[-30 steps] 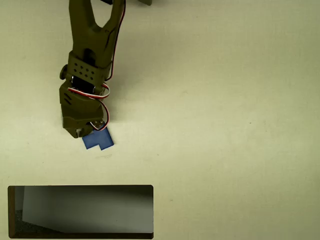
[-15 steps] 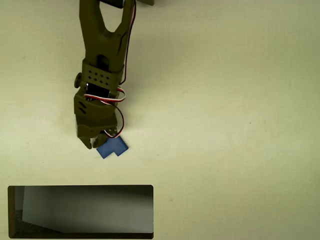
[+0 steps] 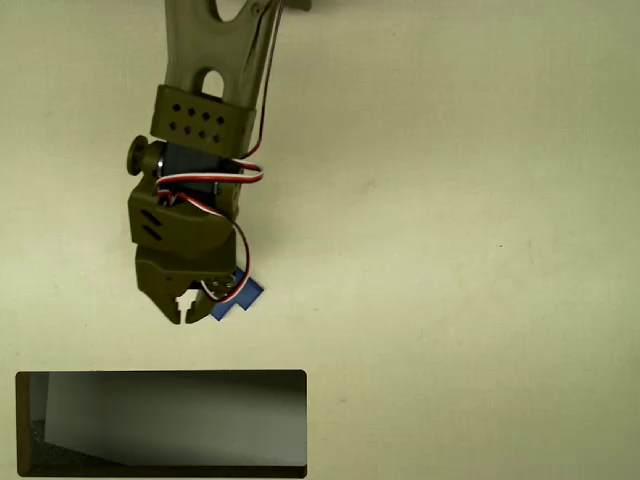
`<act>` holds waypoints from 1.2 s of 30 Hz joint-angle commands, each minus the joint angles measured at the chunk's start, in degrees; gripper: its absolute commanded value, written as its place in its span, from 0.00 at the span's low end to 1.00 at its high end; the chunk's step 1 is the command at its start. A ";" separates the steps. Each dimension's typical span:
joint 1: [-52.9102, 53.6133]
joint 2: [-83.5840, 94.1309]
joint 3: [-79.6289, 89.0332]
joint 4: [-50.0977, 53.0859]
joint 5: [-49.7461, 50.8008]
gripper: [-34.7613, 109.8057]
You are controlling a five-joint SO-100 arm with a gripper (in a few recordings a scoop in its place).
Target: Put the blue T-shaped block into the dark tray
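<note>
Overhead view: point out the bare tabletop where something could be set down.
Everything right of the arm and the dark tray is bare table. Crowded: the strip between the gripper, beside the blue T-shaped block, and the tray's top rim.

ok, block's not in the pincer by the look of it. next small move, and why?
Probably shift the pincer toward the picture's right, to above the block. In the overhead view the pincer's tips sit left of the block, with bare table between them, so it isn't gripped. The tray lies below in the picture, apart from the block, with bare table between.
</note>
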 commanded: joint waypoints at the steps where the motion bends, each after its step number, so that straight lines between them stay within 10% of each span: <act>1: -1.05 0.00 -1.41 25.93 -2.81 0.24; 8: -2.11 -14.24 -10.20 42.89 1.32 0.24; 36: 0.00 -42.80 -50.10 26.54 3.60 0.24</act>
